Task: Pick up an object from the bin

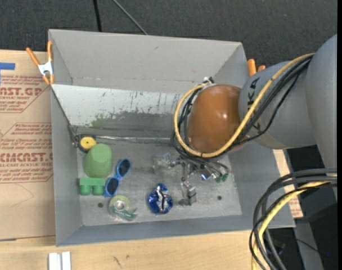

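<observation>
Blue and glossy, a small crumpled foil-like lump (pixel 160 199) lies on the floor of the grey metal bin (pixel 64 167), close to the front wall. It sits just beside my claw (pixel 188 191), toward the view's left, and seems not to touch it. The lump is roundish, with no clear long axis. My arm comes in from the right, its orange dome cover (pixel 213 117) above the wrist and the claw pointing down at the floor. Whether the claw is wide or narrow I cannot tell. A clear tape dispenser (pixel 121 206) lies further left.
</observation>
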Controlling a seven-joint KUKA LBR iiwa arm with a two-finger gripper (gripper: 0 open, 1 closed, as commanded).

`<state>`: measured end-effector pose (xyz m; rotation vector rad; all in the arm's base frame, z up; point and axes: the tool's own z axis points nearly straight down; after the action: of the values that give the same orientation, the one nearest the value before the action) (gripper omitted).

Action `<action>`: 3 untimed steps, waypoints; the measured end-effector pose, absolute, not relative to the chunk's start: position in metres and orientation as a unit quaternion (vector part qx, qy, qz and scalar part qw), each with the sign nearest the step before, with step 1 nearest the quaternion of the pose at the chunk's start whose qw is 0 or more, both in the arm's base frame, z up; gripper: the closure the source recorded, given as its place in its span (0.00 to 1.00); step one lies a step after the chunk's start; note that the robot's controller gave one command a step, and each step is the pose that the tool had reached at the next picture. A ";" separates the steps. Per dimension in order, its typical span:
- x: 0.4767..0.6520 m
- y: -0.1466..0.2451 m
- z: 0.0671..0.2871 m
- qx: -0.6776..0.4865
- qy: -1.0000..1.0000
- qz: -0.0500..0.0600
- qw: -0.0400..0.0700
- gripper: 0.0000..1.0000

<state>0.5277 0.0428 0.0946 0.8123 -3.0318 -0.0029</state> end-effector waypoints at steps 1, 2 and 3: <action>0.513 0.046 0.092 0.197 -0.980 -0.001 0.001 0.00; 0.483 0.045 0.090 0.240 -0.971 0.000 -0.002 0.00; 0.483 0.045 0.090 0.240 -0.971 0.000 -0.002 0.00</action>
<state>0.4830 0.0453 0.0901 0.7561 -3.0539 -0.0006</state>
